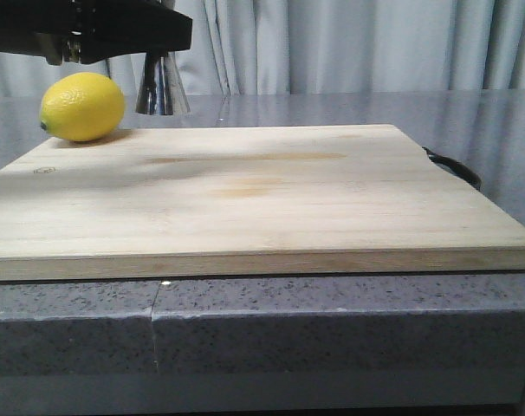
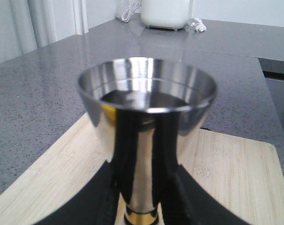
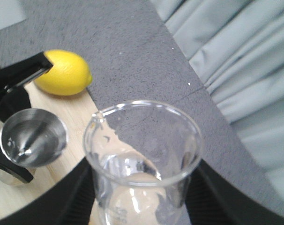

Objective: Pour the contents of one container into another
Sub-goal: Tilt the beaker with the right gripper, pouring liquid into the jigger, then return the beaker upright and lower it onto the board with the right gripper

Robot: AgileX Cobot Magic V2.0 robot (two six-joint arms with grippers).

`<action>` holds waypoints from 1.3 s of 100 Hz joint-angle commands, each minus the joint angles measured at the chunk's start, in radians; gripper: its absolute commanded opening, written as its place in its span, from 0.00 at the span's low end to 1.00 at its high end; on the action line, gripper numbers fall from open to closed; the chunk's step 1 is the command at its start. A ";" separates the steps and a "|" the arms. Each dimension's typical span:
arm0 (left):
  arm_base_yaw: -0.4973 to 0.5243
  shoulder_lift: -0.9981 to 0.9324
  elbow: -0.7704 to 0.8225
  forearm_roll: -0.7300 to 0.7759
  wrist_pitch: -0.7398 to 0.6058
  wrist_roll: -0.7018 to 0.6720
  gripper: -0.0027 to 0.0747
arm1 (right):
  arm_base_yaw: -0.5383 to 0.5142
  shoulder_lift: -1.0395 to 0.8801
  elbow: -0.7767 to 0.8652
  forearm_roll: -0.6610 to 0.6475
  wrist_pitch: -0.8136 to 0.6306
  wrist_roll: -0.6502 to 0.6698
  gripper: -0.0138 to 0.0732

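My left gripper (image 2: pixel 144 190) is shut on the narrow gold waist of the steel jigger (image 2: pixel 146 93), which stands upright over the wooden cutting board (image 2: pixel 235 178). A dark reflection shows low in its upper cup. In the front view only the jigger's lower cone (image 1: pixel 163 87) shows, under the left gripper (image 1: pixel 115 35) at the back left. My right gripper (image 3: pixel 142 201) is shut on the clear glass beaker (image 3: pixel 142 154). The beaker's spout (image 3: pixel 99 116) points toward the jigger (image 3: pixel 34 137) and stays apart from it. Neither the beaker nor the right gripper appears in the front view.
A yellow lemon (image 1: pixel 82 106) lies on the board's back left corner, beside the jigger. The board (image 1: pixel 262 199) has a dark handle (image 1: pixel 457 169) at its right end. It rests on a grey speckled counter (image 1: pixel 332 329). Curtains hang behind, and a white appliance (image 2: pixel 164 13) stands far off.
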 commanded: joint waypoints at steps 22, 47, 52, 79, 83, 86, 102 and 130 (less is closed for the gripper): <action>-0.008 -0.046 -0.032 -0.080 0.112 -0.007 0.23 | -0.216 -0.190 0.206 0.212 -0.161 0.097 0.52; -0.008 -0.046 -0.032 -0.080 0.112 -0.007 0.23 | -0.302 -0.295 0.536 0.371 -0.509 0.097 0.52; -0.008 -0.046 -0.032 -0.080 0.112 -0.007 0.23 | -0.302 -0.305 0.600 0.386 -0.589 0.097 0.52; -0.008 -0.046 -0.032 -0.080 0.112 -0.007 0.23 | -0.302 -0.303 0.906 0.512 -1.022 0.097 0.52; -0.008 -0.046 -0.032 -0.080 0.112 -0.007 0.23 | -0.300 -0.302 0.946 0.527 -1.088 0.097 0.52; -0.008 -0.046 -0.032 -0.080 0.112 -0.007 0.23 | -0.298 -0.302 0.969 0.536 -1.125 0.097 0.52; -0.008 -0.046 -0.032 -0.080 0.112 -0.007 0.23 | -0.298 -0.266 1.032 0.538 -1.216 0.125 0.52; -0.008 -0.046 -0.032 -0.080 0.112 -0.007 0.23 | -0.268 -0.158 1.036 0.536 -1.296 0.140 0.52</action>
